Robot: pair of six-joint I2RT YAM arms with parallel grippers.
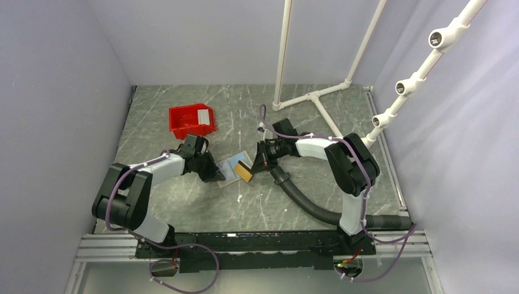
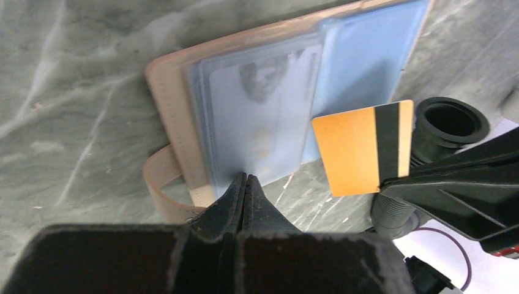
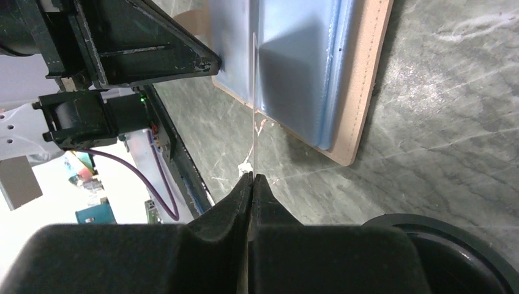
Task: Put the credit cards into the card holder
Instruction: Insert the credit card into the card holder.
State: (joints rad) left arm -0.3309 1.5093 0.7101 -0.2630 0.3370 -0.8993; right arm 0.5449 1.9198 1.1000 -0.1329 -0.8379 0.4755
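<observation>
**Gold card held at the open card holder**

The card holder (image 2: 171, 110) lies open on the marbled table (image 1: 275, 202), tan cover down, pale blue sleeves facing up. The left gripper (image 2: 245, 182) is pinched tight on the near edge of one sleeve. The right gripper (image 3: 252, 179) is clamped on the gold-brown credit card (image 2: 352, 150) at its black stripe end. The card stands on edge, just beside the holder's blue pocket. A red bin (image 1: 177, 122) sits behind the left arm, apart from the holder

One card holder (image 2: 166, 92), one gold card (image 2: 349, 150), one sleeved card (image 2: 257, 128), one red bin (image 1: 176, 122).
</observation>
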